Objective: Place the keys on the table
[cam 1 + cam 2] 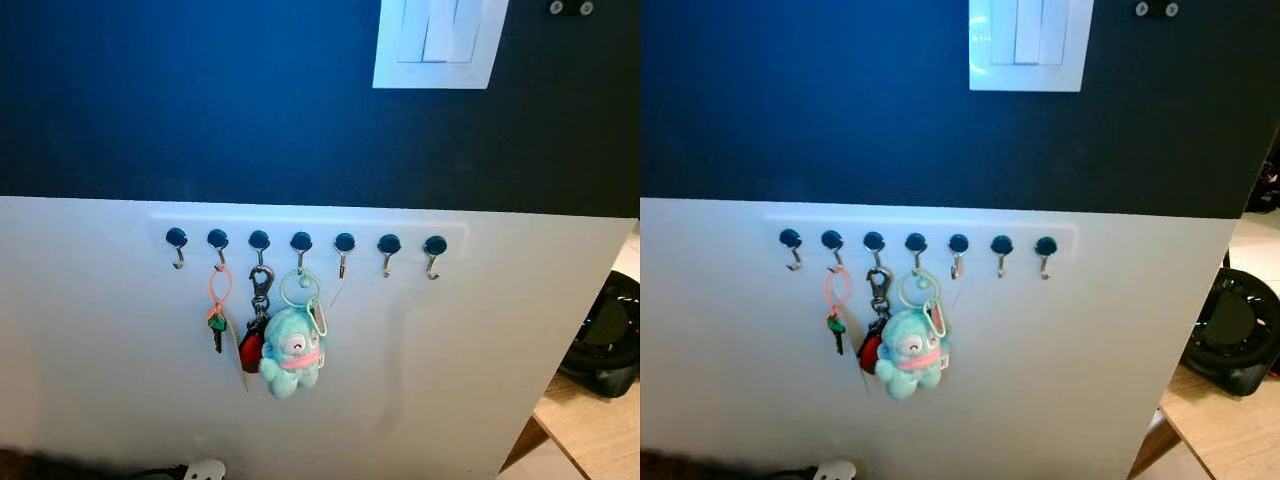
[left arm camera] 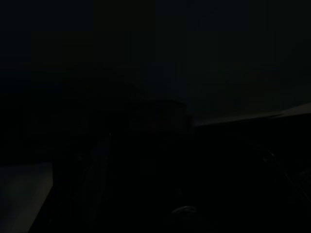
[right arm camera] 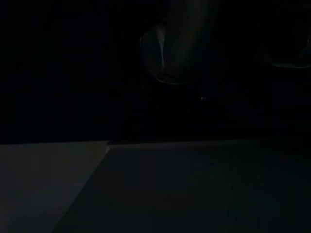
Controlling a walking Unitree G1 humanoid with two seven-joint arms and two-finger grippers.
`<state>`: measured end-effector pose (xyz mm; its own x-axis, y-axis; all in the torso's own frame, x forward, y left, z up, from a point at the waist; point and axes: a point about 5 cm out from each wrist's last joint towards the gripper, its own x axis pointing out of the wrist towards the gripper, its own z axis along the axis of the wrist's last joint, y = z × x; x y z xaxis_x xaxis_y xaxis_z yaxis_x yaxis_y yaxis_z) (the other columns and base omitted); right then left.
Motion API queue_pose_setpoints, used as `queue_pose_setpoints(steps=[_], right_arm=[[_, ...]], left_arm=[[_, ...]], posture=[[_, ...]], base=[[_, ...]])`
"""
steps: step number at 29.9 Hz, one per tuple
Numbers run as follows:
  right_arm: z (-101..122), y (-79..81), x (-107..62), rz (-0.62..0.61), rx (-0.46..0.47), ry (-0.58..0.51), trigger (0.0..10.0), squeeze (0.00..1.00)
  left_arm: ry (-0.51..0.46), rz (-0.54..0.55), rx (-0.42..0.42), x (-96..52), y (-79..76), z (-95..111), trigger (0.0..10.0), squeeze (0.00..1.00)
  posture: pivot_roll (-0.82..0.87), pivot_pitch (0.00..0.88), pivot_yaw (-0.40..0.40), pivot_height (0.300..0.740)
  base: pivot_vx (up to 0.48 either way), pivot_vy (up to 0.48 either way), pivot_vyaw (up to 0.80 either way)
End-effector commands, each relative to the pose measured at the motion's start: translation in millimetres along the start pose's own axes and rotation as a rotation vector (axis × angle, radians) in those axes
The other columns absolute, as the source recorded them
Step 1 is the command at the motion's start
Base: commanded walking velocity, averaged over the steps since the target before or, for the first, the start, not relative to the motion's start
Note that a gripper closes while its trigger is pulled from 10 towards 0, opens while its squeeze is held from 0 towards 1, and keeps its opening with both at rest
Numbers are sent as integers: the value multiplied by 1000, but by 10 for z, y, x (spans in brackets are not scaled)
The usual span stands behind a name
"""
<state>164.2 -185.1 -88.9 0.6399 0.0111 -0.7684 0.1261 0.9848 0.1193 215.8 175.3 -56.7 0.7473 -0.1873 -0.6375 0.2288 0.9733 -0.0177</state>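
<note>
Keys [image 1: 217,325] hang on hook [image 1: 218,243], 2nd of 7. Lift the ring up and off, don't yank. Can't tell if either gripper's fingers are apart, too dark.

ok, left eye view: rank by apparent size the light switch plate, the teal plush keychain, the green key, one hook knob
1. light switch plate, cut off by the top edge
2. teal plush keychain
3. green key and a hook knob: the key is longer, the knob rounder, too close to rank

Both eye views face the wall straight on, near, sharing the hook rail [image 1: 305,241] — wrist views nearly black.
</note>
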Motion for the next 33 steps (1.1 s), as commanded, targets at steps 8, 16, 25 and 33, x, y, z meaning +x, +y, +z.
queue_pose_setpoints(steps=[8, 16, 25, 33], right_arm=[[-2, 5, 2, 1, -9, 6, 10000, 0], [-12, -3, -3, 1, -13, 9, 10000, 0], [-20, 11, -3, 3, -16, 11, 10000, 0], [-30, 3, -6, 0, -16, 14, 10000, 0]], left_arm=[[27, -5, -17, -4, -20, -49, 10000, 0], [32, -11, -12, -15, -21, -72, 10000, 0], [35, -13, -3, -28, 10, -80, 10000, 0], [36, -21, 6, -21, 7, -66, 10000, 0]], posture=[[74, 0, 18, 740], [77, 0, 18, 740], [80, 0, 22, 740], [75, 0, 27, 740]], base=[[0, 0, 0], [-162, 0, 0], [-303, 0, 0], [-347, 0, 0]])
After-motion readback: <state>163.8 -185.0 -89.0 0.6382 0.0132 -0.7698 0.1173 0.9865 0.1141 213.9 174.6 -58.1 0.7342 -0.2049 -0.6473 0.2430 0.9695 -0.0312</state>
